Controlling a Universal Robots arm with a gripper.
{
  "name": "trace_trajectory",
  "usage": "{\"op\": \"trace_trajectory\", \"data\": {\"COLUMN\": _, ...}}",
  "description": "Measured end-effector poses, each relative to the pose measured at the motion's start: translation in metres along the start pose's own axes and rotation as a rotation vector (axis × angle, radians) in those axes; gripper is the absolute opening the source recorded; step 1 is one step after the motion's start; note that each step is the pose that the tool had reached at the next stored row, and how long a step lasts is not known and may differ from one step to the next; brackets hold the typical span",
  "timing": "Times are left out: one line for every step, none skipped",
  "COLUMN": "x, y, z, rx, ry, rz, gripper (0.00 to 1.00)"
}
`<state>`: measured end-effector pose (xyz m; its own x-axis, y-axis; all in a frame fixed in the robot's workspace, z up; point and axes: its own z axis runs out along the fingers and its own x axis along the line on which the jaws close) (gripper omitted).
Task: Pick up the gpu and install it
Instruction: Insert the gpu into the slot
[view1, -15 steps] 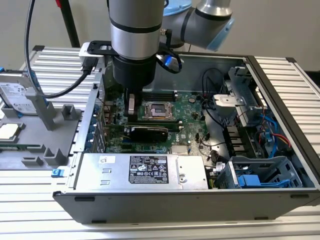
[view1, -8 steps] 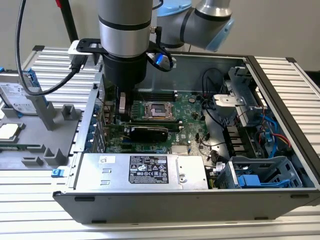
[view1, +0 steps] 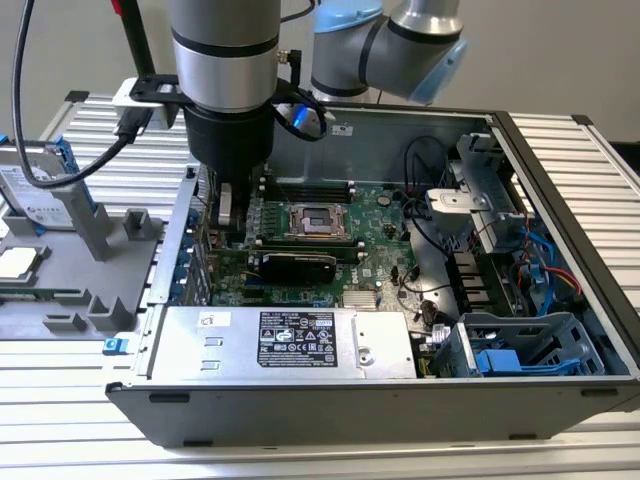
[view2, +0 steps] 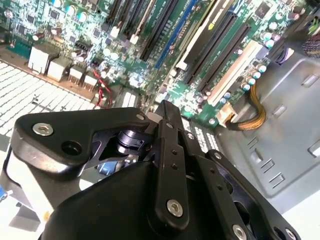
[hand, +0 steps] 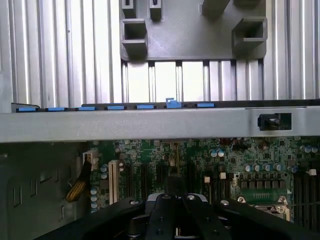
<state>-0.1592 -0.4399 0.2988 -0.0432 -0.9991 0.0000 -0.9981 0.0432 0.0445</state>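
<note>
Nearest thing: black jointed metal end effector (view2: 165, 112), looming large in both wrist views, hanging just above the board.
Grip state: honestly can't tell from these shots whether it's clenched or released.
Where the arm sits: inside the open grey metal computer case (view1: 300, 410), toward the exterior view's left and close to that side wall.
Below it: large green motherboard (view1: 385, 215). The second wrist view shows long black expansion slots (view2: 220, 47) and one white one right under the end effector.
Task's thing: small black-covered gpu card (view1: 292, 266) sits on the motherboard, just on the near side of the square silver processor socket (view1: 318, 222). It's between that socket and the power supply, and a bit to the exterior view's right of the end effector, not touching it as far as I can see.
Front of case: silver boxy power supply (view1: 290, 340) with a black label on top, running along the near wall.
Right end of case: blue plastic drive cage (view1: 520, 350), with loose cables behind it.
Cable: yellowish-brown wire bundle (view2: 247, 117) plugged in at the board's edge.
Outside the case: grey moulded plastic parts tray (view1: 70, 270) on the ribbed aluminium tabletop (view1: 560, 440), at the exterior view's left, with a silver hard drive (view1: 35, 190) propped up in it.
Case edge: row of little blue clips (hand: 115, 107) along the wall in the first wrist view.
</note>
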Motion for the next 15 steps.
{"op": "trace_trajectory", "data": {"x": 0.0000, "y": 0.0014, "z": -0.0003, "rx": -0.0001, "ry": 0.0000, "rz": 0.000, "gripper": 0.00}}
{"op": "trace_trajectory", "data": {"x": -0.0001, "y": 0.0027, "z": -0.0007, "rx": -0.0003, "ry": 0.0002, "rz": 0.000, "gripper": 0.00}}
{"op": "trace_trajectory", "data": {"x": -0.0001, "y": 0.0041, "z": -0.0010, "rx": -0.0003, "ry": 0.0001, "rz": 0.000, "gripper": 0.00}}
{"op": "trace_trajectory", "data": {"x": -0.0002, "y": 0.0052, "z": -0.0015, "rx": -0.0003, "ry": 0.0001, "rz": 0.000, "gripper": 0.00}}
{"op": "trace_trajectory", "data": {"x": -0.0002, "y": 0.0062, "z": -0.0023, "rx": -0.0004, "ry": 0.0001, "rz": 0.000, "gripper": 0.00}}
{"op": "trace_trajectory", "data": {"x": -0.0002, "y": 0.0068, "z": -0.0033, "rx": -0.0005, "ry": 0.0003, "rz": -0.001, "gripper": 0.00}}
{"op": "trace_trajectory", "data": {"x": -0.0001, "y": 0.0072, "z": -0.0043, "rx": -0.0008, "ry": 0.0003, "rz": -0.001, "gripper": 0.00}}
{"op": "trace_trajectory", "data": {"x": -0.0001, "y": 0.0079, "z": -0.0046, "rx": -0.0008, "ry": -0.0001, "rz": -0.002, "gripper": 0.00}}
{"op": "trace_trajectory", "data": {"x": -0.0001, "y": 0.0089, "z": -0.0045, "rx": -0.0008, "ry": -0.0005, "rz": -0.002, "gripper": 0.00}}
{"op": "trace_trajectory", "data": {"x": 0.0000, "y": 0.0100, "z": -0.0046, "rx": -0.0009, "ry": -0.0007, "rz": -0.002, "gripper": 0.00}}
{"op": "trace_trajectory", "data": {"x": 0.0000, "y": 0.0111, "z": -0.0046, "rx": -0.0011, "ry": -0.0008, "rz": -0.002, "gripper": 0.00}}
{"op": "trace_trajectory", "data": {"x": -0.0001, "y": 0.0124, "z": -0.0045, "rx": -0.0010, "ry": -0.0010, "rz": -0.002, "gripper": 0.00}}
{"op": "trace_trajectory", "data": {"x": -0.0001, "y": 0.0135, "z": -0.0045, "rx": -0.0011, "ry": -0.0011, "rz": -0.002, "gripper": 0.00}}
{"op": "trace_trajectory", "data": {"x": -0.0001, "y": 0.0148, "z": -0.0044, "rx": -0.0011, "ry": -0.0011, "rz": -0.003, "gripper": 0.00}}
{"op": "trace_trajectory", "data": {"x": -0.0001, "y": 0.0159, "z": -0.0043, "rx": -0.0011, "ry": -0.0012, "rz": -0.003, "gripper": 0.00}}
